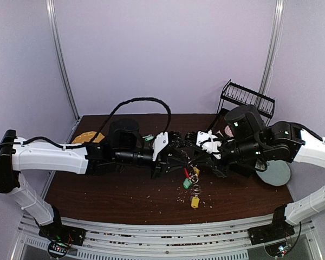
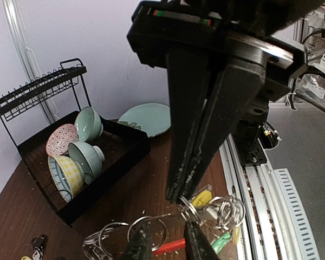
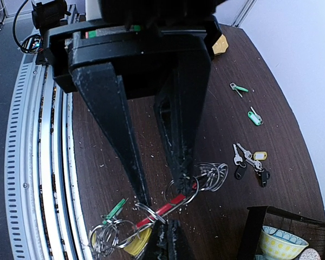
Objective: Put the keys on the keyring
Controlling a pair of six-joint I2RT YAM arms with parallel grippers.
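Crosswise lies the keyring (image 3: 161, 209): left jaws pinch shut on its silver loop, right jaws gape astride its red bar.

We count four bowls (image 2: 88, 123), one black rack (image 2: 114, 157), one teal plate (image 2: 146, 118), one keyring (image 3: 161, 208), and three green-tagged keys (image 3: 254, 117).

Black wire dish rack (image 1: 248, 100) blocks the worktop's (image 1: 108, 192) far-right corner; round pale-green plate (image 1: 276, 173) occupies the right edge; open passage along the near-left corner.
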